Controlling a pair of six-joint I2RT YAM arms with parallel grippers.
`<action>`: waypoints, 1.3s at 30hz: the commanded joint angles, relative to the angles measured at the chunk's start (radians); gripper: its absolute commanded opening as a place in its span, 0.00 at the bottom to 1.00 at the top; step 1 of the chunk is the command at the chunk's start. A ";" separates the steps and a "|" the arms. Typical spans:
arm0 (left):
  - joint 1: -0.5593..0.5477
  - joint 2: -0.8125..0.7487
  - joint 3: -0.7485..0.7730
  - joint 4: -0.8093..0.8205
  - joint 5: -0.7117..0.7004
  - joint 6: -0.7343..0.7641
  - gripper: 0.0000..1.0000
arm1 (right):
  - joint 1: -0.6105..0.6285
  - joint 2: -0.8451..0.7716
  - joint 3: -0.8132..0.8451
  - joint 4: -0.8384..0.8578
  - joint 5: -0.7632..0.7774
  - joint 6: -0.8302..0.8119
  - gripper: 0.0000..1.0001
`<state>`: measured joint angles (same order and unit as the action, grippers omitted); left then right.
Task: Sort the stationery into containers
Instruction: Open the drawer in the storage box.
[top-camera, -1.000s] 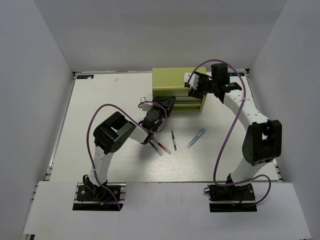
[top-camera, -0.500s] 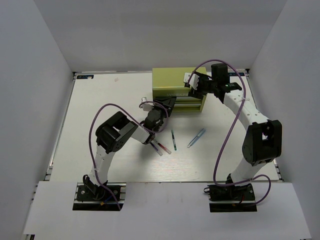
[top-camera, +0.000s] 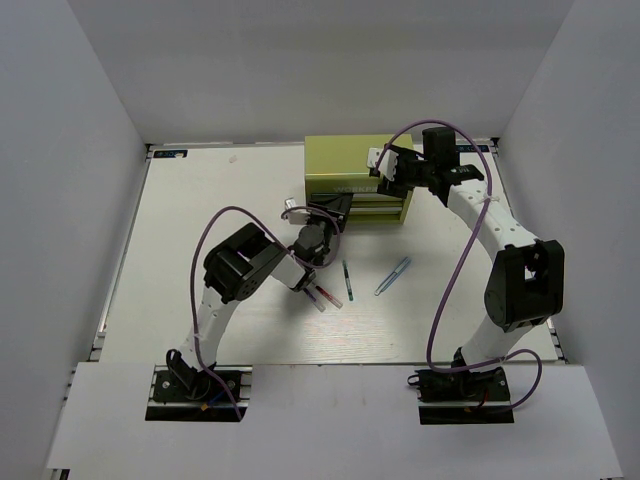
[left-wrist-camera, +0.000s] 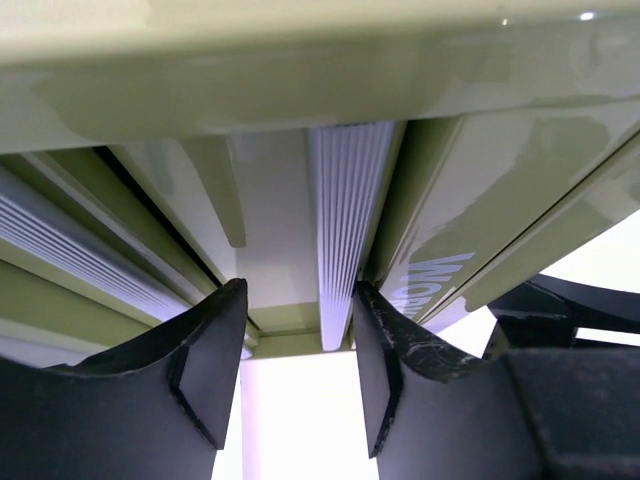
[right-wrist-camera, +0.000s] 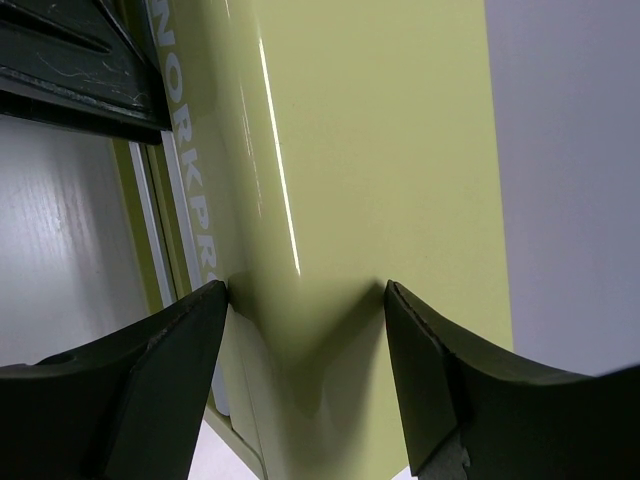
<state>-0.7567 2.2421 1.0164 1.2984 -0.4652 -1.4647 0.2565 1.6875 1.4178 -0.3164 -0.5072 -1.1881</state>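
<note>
Pens (top-camera: 347, 275) lie on the table (top-camera: 200, 220) at mid-frame, below the chest (top-camera: 340, 160). Left jaws straddle its ribbed drawer pull (left-wrist-camera: 345, 230), half-open, not yet clamped. Right jaws, spread wide, seem to brace its top. Best to close squarely, then pull straight.

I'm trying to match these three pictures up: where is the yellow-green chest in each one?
Top view: the chest stands at the back of the table, near the middle.
Left wrist view: its drawer fronts fill the upper part, seen very close.
Right wrist view: the chest fills the middle of the picture.
Shared landmark: the white lettering on its front, at lower right in the left wrist view and at left in the right wrist view.
</note>
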 joint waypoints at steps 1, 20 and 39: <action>0.016 0.002 0.045 0.022 -0.085 0.015 0.55 | -0.003 -0.008 0.006 -0.151 0.001 -0.004 0.69; -0.023 0.085 0.083 0.186 -0.174 0.006 0.11 | -0.003 0.005 0.035 -0.224 -0.005 -0.016 0.69; -0.084 0.007 -0.169 0.272 -0.124 0.006 0.00 | 0.003 0.081 0.118 -0.231 0.076 0.085 0.67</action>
<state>-0.8265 2.2513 0.9325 1.4769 -0.5583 -1.4761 0.2588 1.7264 1.5223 -0.4442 -0.4828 -1.1584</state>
